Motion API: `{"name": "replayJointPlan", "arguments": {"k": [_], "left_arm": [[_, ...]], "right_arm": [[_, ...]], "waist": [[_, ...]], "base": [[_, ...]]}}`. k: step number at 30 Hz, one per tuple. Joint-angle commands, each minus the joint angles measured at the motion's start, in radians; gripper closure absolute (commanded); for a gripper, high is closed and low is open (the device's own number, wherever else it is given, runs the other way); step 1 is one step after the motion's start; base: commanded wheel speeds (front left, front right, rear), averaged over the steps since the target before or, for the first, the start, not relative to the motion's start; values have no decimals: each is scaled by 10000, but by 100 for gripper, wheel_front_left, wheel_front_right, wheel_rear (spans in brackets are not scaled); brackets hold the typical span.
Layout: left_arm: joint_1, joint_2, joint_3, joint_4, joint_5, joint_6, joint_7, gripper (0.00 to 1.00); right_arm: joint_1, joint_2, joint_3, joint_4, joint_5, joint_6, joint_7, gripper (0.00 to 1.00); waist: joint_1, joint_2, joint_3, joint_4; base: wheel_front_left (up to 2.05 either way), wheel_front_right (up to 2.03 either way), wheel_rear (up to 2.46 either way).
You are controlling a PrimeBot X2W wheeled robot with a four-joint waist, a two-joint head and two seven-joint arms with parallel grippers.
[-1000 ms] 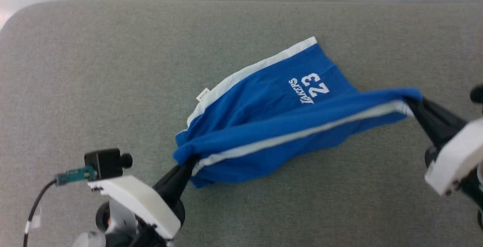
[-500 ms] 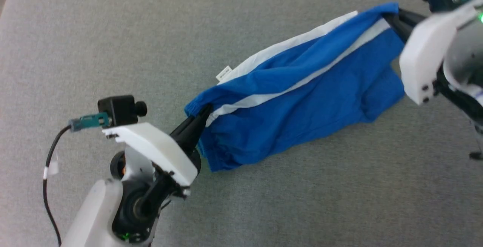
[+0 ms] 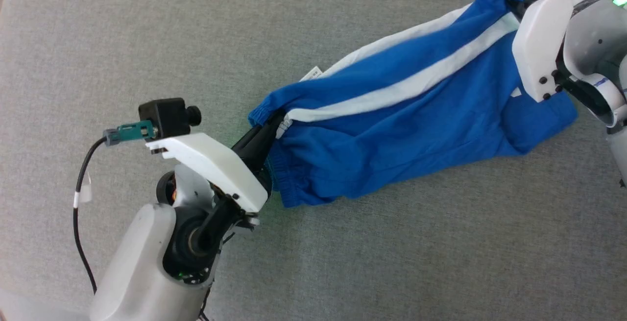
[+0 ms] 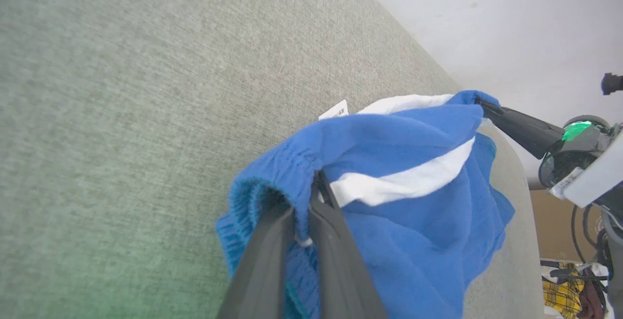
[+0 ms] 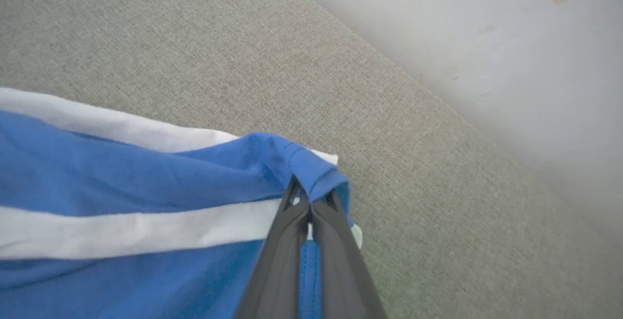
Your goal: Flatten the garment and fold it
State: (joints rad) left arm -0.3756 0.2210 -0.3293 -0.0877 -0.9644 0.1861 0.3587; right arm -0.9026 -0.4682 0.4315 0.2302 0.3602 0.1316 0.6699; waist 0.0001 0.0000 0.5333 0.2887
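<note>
1. pinching one end of the gathered waistband [image 3: 280, 180] of the garment [image 3: 401, 135], the left gripper [image 3: 273, 126] sits at the lower left of the head view. its two dark fingers [image 4: 340, 260] are closed narrow on the blue cloth, right where the white stripe [image 3: 406, 86] begins. the left wrist view shows fabric bunched between them.
2. a black cable [image 3: 81, 223] loops off the left wrist beside its small camera [image 3: 164, 115].
3. the garment is stretched between the two grippers, running from lower left to upper right across the grey-green cloth surface [image 3: 343, 262]. the stripe runs along the pulled edge, and the lower part sags and lies on the surface.
4. a small white tag [image 3: 313, 72] sticks out at the garment's far edge, near the waistband end.
5. at the upper right, the right gripper [image 3: 520, 5] is clamped tight on the corner of the other end. in the right wrist view the blue hem folds over its fingertips, just beside the stripe's end.
6. beyond the surface's edge stands a pale wall [image 5: 486, 41].
</note>
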Motion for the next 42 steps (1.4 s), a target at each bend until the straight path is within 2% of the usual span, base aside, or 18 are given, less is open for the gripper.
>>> {"name": "replayJointPlan", "arguments": {"k": [1,4,6,7,8,9,10,14,19,23,26,29,32,35,40,42], "left_arm": [[-153,-53,4,106,112,-35,-68,100],[-206,-110,-33,291,120,-43,-101,99],[-228,-125,-73,390,122,-41,-78,79],[-240,-129,-77,427,123,-41,-81,71],[-250,-135,-72,465,117,-38,-88,61],[-256,-137,-61,505,110,-31,-94,39],[-259,-146,-37,542,106,-26,-129,0],[-209,-170,42,652,86,-10,-261,0],[188,-64,190,495,151,43,-550,0],[849,185,354,49,552,135,-1172,0],[1426,340,501,-399,1042,44,-2086,0],[1983,426,569,-694,1637,-181,-3224,0],[2593,560,491,-526,2423,-206,-4267,0],[3260,564,414,-182,3133,-105,-5366,0],[4422,-14,440,330,3458,-31,-6087,0],[4694,-261,517,446,3550,-14,-6153,0]], "right_arm": [[-167,17,47,122,22,-9,-152,100],[-233,5,264,464,110,-9,-406,100],[-295,-9,402,653,193,-9,-514,96],[-329,-13,470,732,240,-9,-551,84],[-360,-13,528,795,290,-9,-585,60],[-392,-15,599,833,334,-9,-626,18],[-414,-24,690,845,387,-9,-664,0],[-327,-82,878,707,835,-9,-863,0],[416,-263,570,78,1339,-9,-1325,0],[1664,-321,-291,-850,1470,-9,-1946,0],[2943,-88,-1342,-1634,1151,-9,-2613,0],[4420,352,-2478,-2472,586,-9,-3256,0],[5906,1050,-3475,-3318,-285,-9,-3967,0],[7347,1783,-3980,-3999,-1285,-9,-4683,0],[9398,3403,-4741,-4470,-2569,-9,-6025,0],[9948,3813,-4933,-4492,-2859,-9,-6471,0]], "waist": [[-1,0,83,79],[-1,0,131,109],[-1,0,142,105],[-1,0,141,91],[-1,0,126,67],[-1,0,96,36],[-1,0,45,0],[-1,0,-336,-127],[-1,0,-1150,-242],[-1,0,-1818,-345],[-1,0,-2236,-440],[-1,0,-2559,-486],[-1,0,-2820,-555],[-1,0,-3102,-671],[-1,0,-3445,-774],[-1,0,-3555,-798]], "base": [[0,0,0],[0,0,0],[0,0,0],[0,0,0],[0,0,0],[0,0,0],[0,0,0],[0,0,0],[0,0,0],[0,0,0],[0,0,0],[0,0,0],[0,0,0],[0,0,0],[0,0,0],[0,0,0]]}}
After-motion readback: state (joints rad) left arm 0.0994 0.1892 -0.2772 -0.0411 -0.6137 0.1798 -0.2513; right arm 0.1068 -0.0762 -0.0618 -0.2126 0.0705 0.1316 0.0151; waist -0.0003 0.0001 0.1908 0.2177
